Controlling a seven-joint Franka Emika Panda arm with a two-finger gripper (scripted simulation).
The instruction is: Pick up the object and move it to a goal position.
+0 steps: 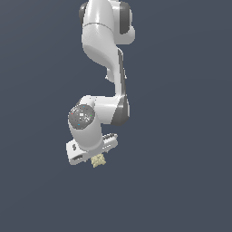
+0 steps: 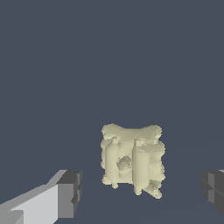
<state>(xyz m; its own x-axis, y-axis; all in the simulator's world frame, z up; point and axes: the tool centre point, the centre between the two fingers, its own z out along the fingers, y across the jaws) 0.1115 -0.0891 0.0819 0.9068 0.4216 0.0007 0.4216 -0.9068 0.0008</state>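
Tool (image 2: 140, 192) spread wide — object (image 2: 132, 159) between its fingers (image 2: 70, 194), untouched.

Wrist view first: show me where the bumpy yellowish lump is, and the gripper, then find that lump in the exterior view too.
Yellowish lump (image 2: 132, 160), wrist view: middle of its bumpy face.
Gripper (image 2: 142, 193), wrist view: open gap midway between the dark fingertips.
Yellowish lump (image 1: 98, 160), exterior view: its centre, just under the white gripper.

Object (image 2: 132, 159) sits btwn jaws, clear gap each side, directly under arm (image 1: 104, 50).
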